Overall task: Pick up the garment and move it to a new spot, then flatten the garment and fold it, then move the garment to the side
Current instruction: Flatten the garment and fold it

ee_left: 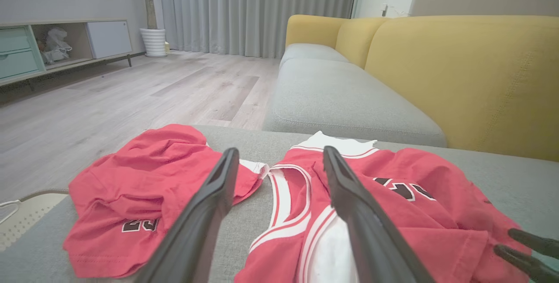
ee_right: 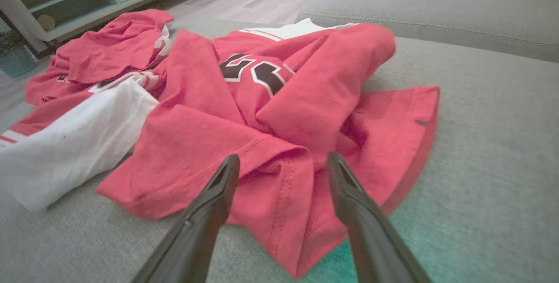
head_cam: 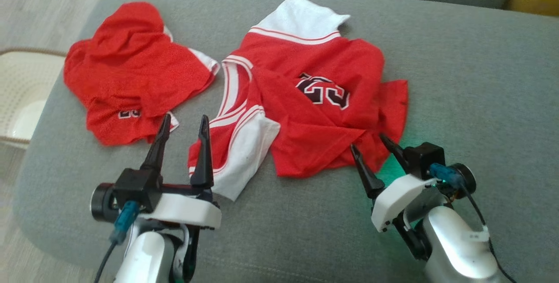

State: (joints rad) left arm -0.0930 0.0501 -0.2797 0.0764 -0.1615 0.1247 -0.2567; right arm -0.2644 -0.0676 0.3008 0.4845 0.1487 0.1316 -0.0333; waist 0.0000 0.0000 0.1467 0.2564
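On the grey cushion (head_cam: 458, 77), the crumpled jersey (head_cam: 305, 112) lies beside red shorts (head_cam: 131, 82). Left pincer (head_cam: 184, 121) and right pincer (head_cam: 367, 141) stand spread wide, empty, at its near edge. Risk: stacked folds may cause a multi-layer pinch, preventing flattening.

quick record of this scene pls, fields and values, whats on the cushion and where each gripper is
surface: grey cushion
centre: red and white jersey, crumpled, number patch facing up
left: red shorts, bunched, beside the jersey
left gripper: jaws open, empty, pointing between shorts and jersey
right gripper: jaws open, empty, at the jersey's near red hem
beyond left edge: pale perforated basket
folding: not started
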